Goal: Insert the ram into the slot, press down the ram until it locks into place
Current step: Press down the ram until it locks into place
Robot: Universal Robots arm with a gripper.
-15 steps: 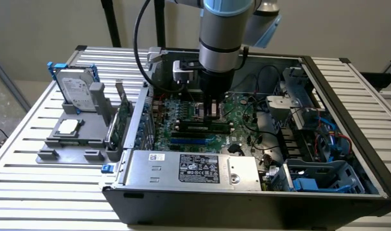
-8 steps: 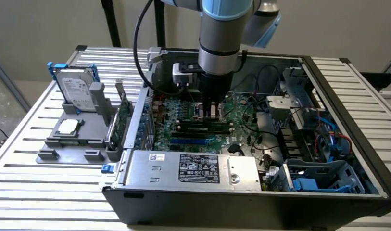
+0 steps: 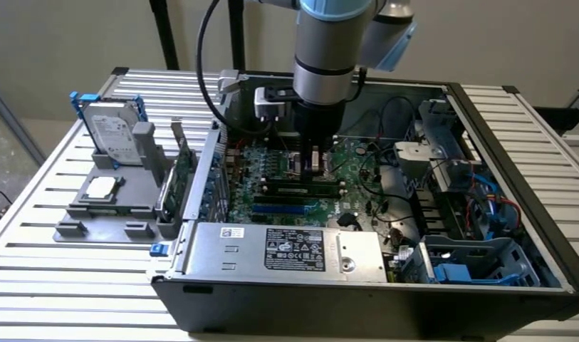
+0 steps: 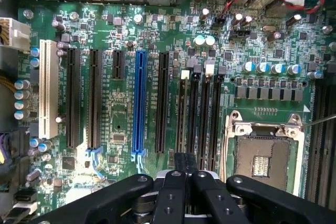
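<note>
In the exterior view, the grey robot arm's black gripper [image 3: 313, 158] hangs low over the large green motherboard [image 3: 270, 187], and the long thin green ram [image 3: 303, 189] lies in a slot at the gripper's 6 o'clock, apparently already inserted. In the wrist view, the gripper [image 4: 185, 192] has its fingers pressed together and holds nothing, probably for pushing down, directly above the narrow black memory slot [image 4: 193, 114] at its 12 o'clock.

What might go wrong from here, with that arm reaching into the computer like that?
1. The end effector hangs over several look-alike black memory slots set side by side; a small offset might land on the wrong one.
2. The open processor socket lies just beside those slots, so a sideways slip may damage it.
3. Small upright capacitors stand near the slots' end and might get knocked.
</note>
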